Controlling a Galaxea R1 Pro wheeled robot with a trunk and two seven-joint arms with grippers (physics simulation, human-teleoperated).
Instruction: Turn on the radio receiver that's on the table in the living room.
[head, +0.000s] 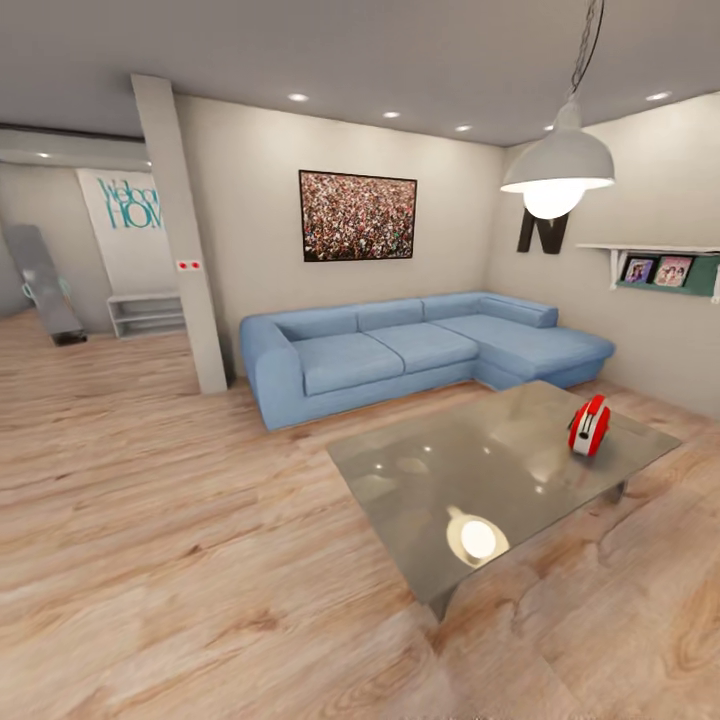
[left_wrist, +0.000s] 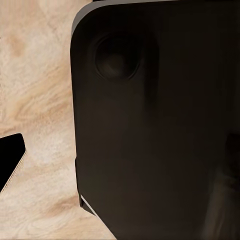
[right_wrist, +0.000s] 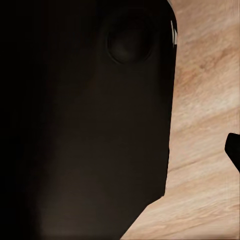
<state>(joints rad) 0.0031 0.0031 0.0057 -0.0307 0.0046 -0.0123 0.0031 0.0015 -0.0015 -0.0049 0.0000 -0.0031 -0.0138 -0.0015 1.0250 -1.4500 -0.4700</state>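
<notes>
radio receiver upright on glossy table; sofa behind

Left wrist view: broad dark body panel with rounded corner and round recess; small black part at frame edge.
Right wrist view: matching dark panel; black tip at edge.
Gripper state: indeterminate.

Ahead of me the low table stands on the wood plank floor; the red radio receiver sits upright near its far right corner.
</notes>
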